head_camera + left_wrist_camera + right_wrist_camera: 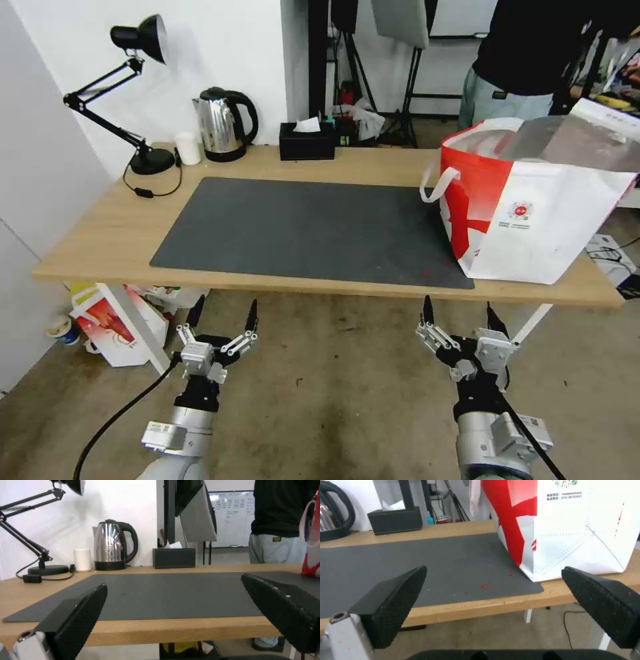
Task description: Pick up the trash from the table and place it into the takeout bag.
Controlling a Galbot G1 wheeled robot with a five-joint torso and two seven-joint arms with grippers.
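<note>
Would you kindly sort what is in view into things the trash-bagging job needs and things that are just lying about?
Belongs to the job:
- takeout bag, at the table's right end
- table with its grey mat
- left end effector and right end effector, both open, below the table's front edge

Just lying about:
- desk lamp
- kettle
- small white cup
- black tissue box

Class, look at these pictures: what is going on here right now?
Nothing is being handled. The left tool and right tool both hang open below the table's front edge, holding nothing. The takeout bag stands on the table's right end, partly on the grey mat. No food containers lie on the mat.
</note>
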